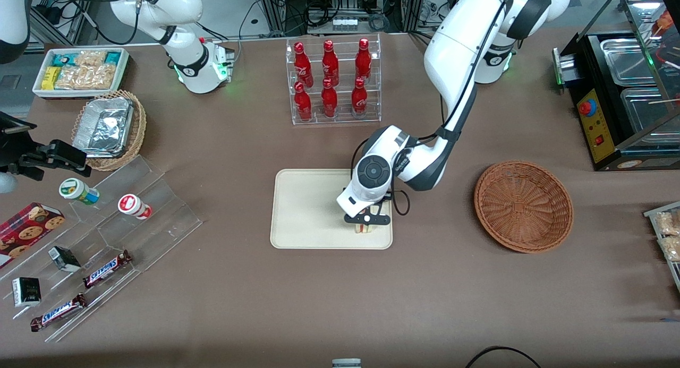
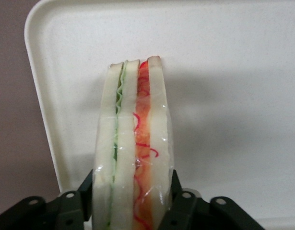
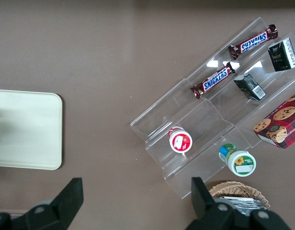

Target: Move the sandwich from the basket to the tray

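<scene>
Gripping the sandwich [image 2: 133, 153] by its two bread faces, your gripper [image 1: 364, 225] sits low over the tray [image 1: 303, 208], toward the edge on the working arm's side. In the wrist view you see a black finger [image 2: 178, 199] pressed against each outer slice, the cut edge facing the camera with the green layer beside one slice and the red-orange layer beside the other, under clear wrap. Below the gripper you have the tray's pale floor, and its rounded rim runs just beside the sandwich; whether the wedge already touches the tray you cannot tell. The basket [image 1: 523, 206] lies well apart from the gripper, toward the working arm's end of the table, with nothing in it. The rack of red bottles [image 1: 332, 81] stands farther from the front camera than the gripper.
</scene>
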You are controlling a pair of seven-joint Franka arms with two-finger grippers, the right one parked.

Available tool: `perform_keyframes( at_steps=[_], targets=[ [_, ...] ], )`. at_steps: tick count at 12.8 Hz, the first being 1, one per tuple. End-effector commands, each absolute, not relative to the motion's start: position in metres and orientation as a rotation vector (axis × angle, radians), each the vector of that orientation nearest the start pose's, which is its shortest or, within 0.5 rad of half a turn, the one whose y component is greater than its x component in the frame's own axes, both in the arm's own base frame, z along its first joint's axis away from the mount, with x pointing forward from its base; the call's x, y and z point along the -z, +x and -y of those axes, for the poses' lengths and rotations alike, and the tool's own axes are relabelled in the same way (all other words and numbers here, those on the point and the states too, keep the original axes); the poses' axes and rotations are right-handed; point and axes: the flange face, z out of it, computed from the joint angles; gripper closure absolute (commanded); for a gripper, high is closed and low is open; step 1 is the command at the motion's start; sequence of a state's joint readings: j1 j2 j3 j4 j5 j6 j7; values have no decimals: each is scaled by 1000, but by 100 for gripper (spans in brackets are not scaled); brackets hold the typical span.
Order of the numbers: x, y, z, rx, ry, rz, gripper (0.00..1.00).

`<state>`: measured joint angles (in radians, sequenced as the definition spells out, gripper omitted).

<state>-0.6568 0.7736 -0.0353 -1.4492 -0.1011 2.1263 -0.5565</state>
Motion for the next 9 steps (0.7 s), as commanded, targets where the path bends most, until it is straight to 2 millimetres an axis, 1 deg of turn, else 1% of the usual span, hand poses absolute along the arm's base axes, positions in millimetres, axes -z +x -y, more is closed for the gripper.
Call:
perform_keyframes(
  at_steps=[1,2,4,6,8,9],
  targets=[
    [-274,554,445,-241,-3151,-94,0],
    [-305,558,429,-262,-3135,-66,0],
    [-357,579,385,-236,-3148,33,0],
    [-401,595,337,-207,-3157,150,0],
    [-438,607,271,-130,-3120,303,0],
    [-454,607,241,-103,-3111,360,0]
  ],
)
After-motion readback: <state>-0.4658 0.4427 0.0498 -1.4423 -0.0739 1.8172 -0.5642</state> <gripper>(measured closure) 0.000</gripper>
